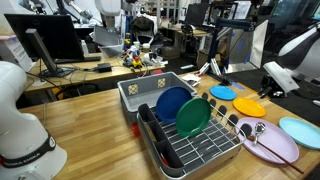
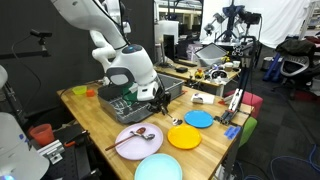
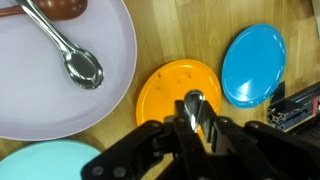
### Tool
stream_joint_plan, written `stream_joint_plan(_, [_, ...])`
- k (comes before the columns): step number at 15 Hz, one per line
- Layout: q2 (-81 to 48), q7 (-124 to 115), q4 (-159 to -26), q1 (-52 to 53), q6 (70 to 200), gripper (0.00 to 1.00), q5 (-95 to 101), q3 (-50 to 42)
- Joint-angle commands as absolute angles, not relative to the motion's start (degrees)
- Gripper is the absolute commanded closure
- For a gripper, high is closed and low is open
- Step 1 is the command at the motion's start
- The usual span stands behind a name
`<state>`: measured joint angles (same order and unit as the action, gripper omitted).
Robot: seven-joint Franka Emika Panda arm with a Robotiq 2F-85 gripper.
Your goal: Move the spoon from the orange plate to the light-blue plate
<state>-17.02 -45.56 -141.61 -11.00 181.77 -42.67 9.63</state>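
Note:
In the wrist view my gripper (image 3: 197, 125) is shut on the handle of the small silver spoon (image 3: 194, 103). The spoon's bowl sticks out past the fingertips, over the near edge of the orange plate (image 3: 165, 85). The light-blue plate (image 3: 50, 160) shows at the lower left, apart from the gripper. In an exterior view the gripper (image 2: 160, 104) hangs above and behind the orange plate (image 2: 184, 137), with the light-blue plate (image 2: 160, 168) at the table's front. In an exterior view the orange plate (image 1: 248, 107) and light-blue plate (image 1: 298, 130) lie at the right.
A pale pink plate (image 3: 60, 95) holds a shiny silver spoon (image 3: 70, 55) beside the orange plate. A smaller bright-blue plate (image 3: 252, 62) lies on the other side. A dish rack (image 1: 190, 140) with upright plates and a grey bin (image 1: 150, 90) stand mid-table.

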Motion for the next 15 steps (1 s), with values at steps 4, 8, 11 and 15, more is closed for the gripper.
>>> stream_joint_plan(4, [-16.7, -45.5, -142.5, -10.8, 182.9, 0.81, -42.7, 10.0])
stream_joint_plan(8, [-17.3, -45.9, -141.6, -11.8, 181.3, 0.95, -43.3, 10.5])
stream_joint_plan(11, [-18.7, -47.2, -140.1, -15.1, 178.4, 0.95, -45.9, 12.2])
stream_joint_plan(15, [-20.4, -45.2, -138.3, -22.6, 173.8, 0.95, -53.9, 16.2])
